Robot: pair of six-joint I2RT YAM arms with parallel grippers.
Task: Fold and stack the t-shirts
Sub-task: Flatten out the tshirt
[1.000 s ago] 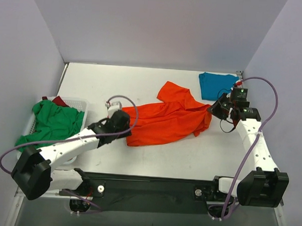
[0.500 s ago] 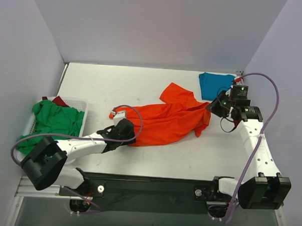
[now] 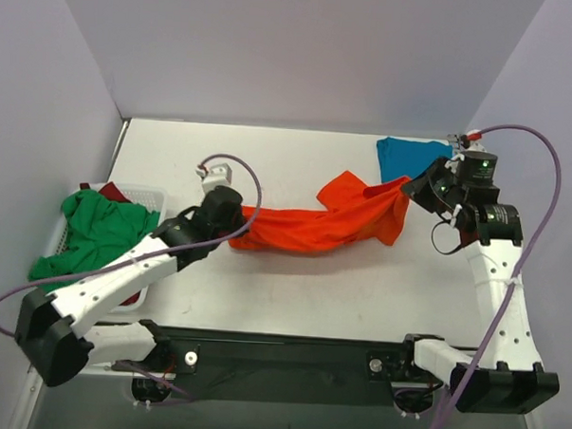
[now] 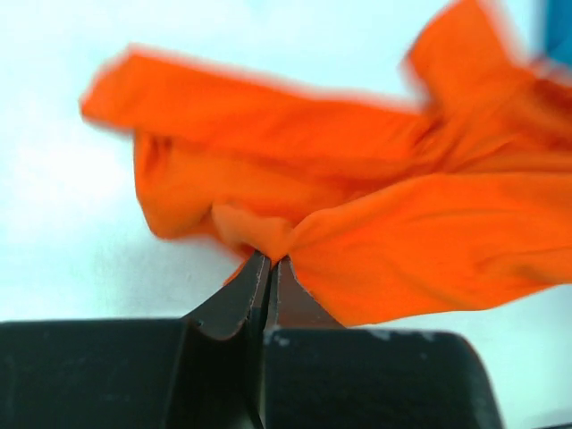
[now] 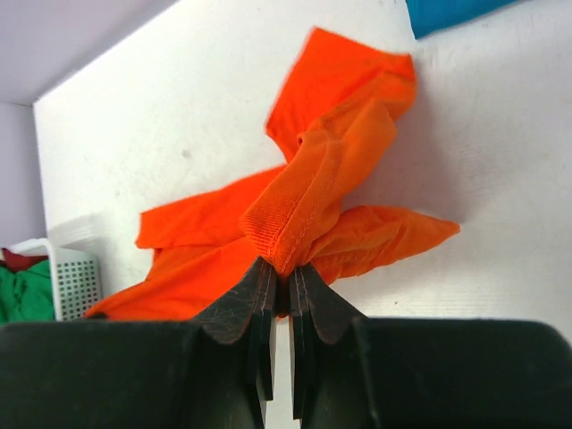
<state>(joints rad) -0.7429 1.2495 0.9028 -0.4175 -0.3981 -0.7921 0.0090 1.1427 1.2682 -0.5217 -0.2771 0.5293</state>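
An orange-red t-shirt (image 3: 324,224) hangs across the middle of the table between both grippers. My left gripper (image 3: 236,233) is shut on its left end; in the left wrist view the cloth (image 4: 384,214) bunches at the closed gripper (image 4: 271,262). My right gripper (image 3: 409,189) is shut on a ribbed hem at the right end, and the right wrist view shows that hem (image 5: 304,210) pinched at the gripper (image 5: 284,268). A teal blue t-shirt (image 3: 407,161) lies folded at the back right. A green t-shirt (image 3: 100,230) fills the white basket (image 3: 144,201), over a dark red one (image 3: 111,194).
The basket stands at the table's left edge beside the left arm. Grey walls close in the table at the back and both sides. Bare white tabletop (image 3: 222,155) lies behind the orange shirt and in front of it.
The left gripper closed on the orange shirt's left end and lifted it. The right gripper rose and moved back-right with its end, lifting the shirt further into a narrower, slack band.
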